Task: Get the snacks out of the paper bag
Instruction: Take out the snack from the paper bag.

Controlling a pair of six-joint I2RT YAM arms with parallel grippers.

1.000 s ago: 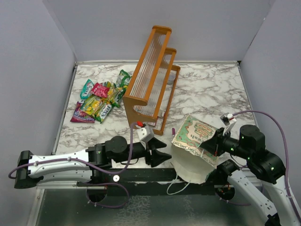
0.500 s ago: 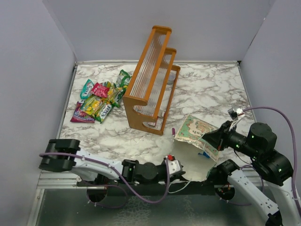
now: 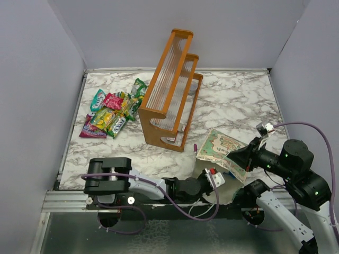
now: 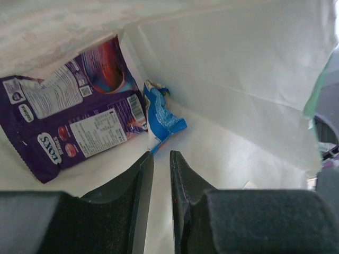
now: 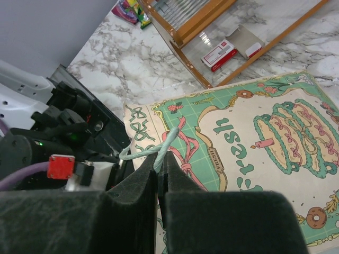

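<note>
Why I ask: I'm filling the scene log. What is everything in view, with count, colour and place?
paper bag: one, mint-green, printed picture; lying near right.
snacks on table: one pile, green, teal, yellow, red, magenta; far left.
snacks in bag: two, purple snack and blue snack; inside.
rack: one, orange wood; centre.
small box: one, red and white; under rack.
table: one, white marble.
left gripper: one, black; inside bag, jaws a slit apart near blue snack.
right gripper: one, black; shut on cord handle.
</note>
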